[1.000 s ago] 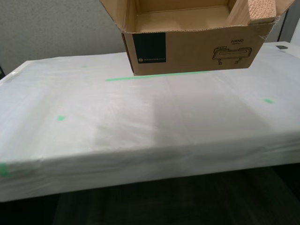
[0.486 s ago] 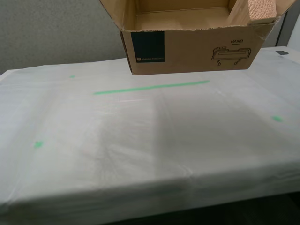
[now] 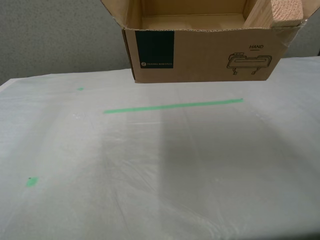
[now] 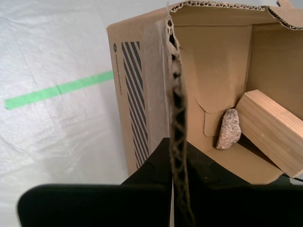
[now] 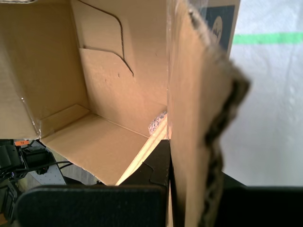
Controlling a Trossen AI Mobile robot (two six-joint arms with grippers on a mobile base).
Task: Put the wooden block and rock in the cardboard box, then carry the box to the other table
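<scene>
The cardboard box (image 3: 200, 50) hangs at the top of the exterior view over the other table (image 3: 150, 175), its flaps up and its navy label and line drawing facing the camera. The wooden block (image 4: 272, 132) leans inside the box, and its end sticks up above the rim (image 3: 280, 12). Beside it on the box floor lies the rock (image 4: 228, 128), partly visible in the first wrist view (image 5: 157, 123). My second gripper (image 4: 177, 165) is shut on one side wall of the box. My first gripper (image 5: 170, 161) is shut on the opposite wall. Neither gripper shows in the exterior view.
A long green tape line (image 3: 172, 106) runs across the wrinkled sheet just in front of the box, and small green marks (image 3: 31, 181) lie toward the exterior view's left. A grey wall (image 3: 55, 35) stands behind the table.
The camera has moved in toward the table: its front edge has dropped out of view and the sheet fills the frame. The box keeps its place in the view, held by both grippers.
</scene>
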